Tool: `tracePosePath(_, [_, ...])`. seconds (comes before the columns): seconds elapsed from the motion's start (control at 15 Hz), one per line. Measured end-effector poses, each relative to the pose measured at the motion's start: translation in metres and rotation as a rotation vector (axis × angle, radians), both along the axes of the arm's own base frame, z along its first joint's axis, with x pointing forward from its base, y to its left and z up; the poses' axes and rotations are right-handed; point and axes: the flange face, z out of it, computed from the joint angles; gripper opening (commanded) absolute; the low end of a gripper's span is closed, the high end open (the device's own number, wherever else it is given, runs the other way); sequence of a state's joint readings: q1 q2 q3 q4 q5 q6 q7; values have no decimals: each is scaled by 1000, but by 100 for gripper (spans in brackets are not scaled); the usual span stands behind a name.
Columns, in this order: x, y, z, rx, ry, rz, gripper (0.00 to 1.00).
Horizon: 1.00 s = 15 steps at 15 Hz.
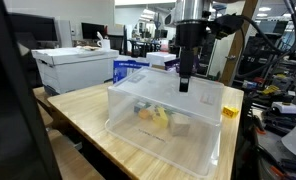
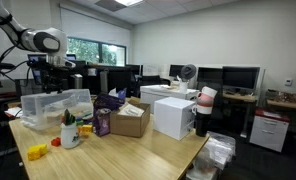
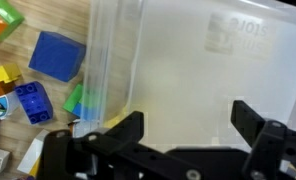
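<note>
1. A robot gripper (image 1: pixel 184 88) hangs just above a clear bin (image 1: pixel 128 102), and touches nothing.
2. Its fingers (image 3: pixel 131 124) are spread wide apart and hold nothing.
3. The bin sits on a wooden table (image 1: pixel 83 105), directly under the gripper.
4. Yellow pieces (image 1: pixel 158 117) lie under the upside-down bin, on the table.
5. In the wrist view, a blue block (image 3: pixel 56 55) lies just beside the bin's clear wall.
6. In an exterior view, a yellow block (image 1: pixel 230 111) rests on the table, just beside the bin.
</note>
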<state>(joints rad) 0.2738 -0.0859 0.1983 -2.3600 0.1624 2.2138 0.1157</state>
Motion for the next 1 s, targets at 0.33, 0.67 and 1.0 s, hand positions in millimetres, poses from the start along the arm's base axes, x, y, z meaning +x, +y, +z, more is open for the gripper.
tracePosePath(0.33, [3, -7, -1, -38, -4, -83, 100])
tracePosePath(0.67, [7, -18, -2, -62, 3, -170, 100])
tracePosePath(1.0, [9, -27, -3, -74, 20, -241, 100])
